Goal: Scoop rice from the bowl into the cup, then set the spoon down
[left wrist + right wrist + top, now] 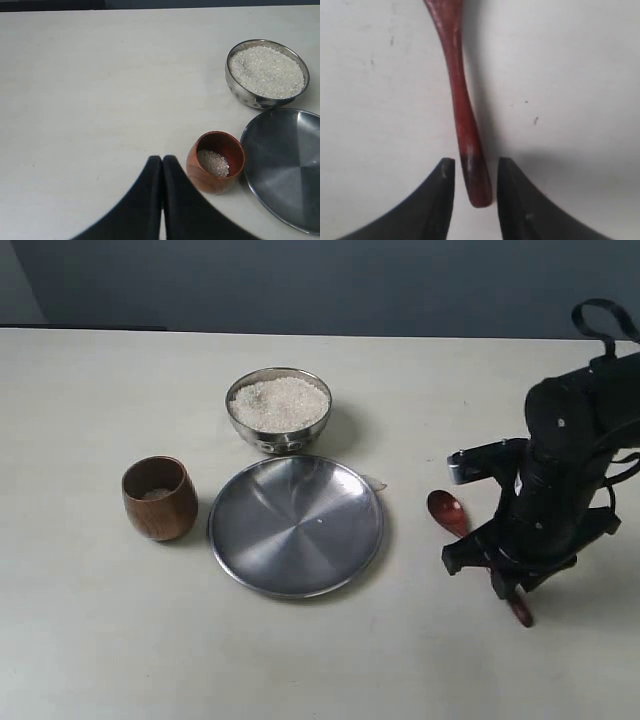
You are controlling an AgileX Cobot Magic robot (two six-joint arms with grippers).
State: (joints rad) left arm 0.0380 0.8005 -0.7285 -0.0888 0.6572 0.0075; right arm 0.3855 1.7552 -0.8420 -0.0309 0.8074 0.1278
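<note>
The reddish-brown spoon point(447, 510) lies flat on the table, right of the plate. My right gripper point(506, 590) is low over its handle. In the right wrist view the handle end of the spoon point(461, 105) sits between the fingers of the right gripper point(475, 162), which is open, with a gap on each side. The steel bowl point(262, 437) holds a heap of rice point(280, 402). The wooden cup point(159, 502) stands at the left with a little rice point(214, 162) in it. My left gripper point(161, 159) is shut and empty, held high, well away from the cup point(200, 175).
A wide flat steel plate point(296, 525) lies between the cup and the spoon, just in front of the bowl. A small pale scrap point(376, 482) rests at the plate's right rim. The left arm does not show in the exterior view.
</note>
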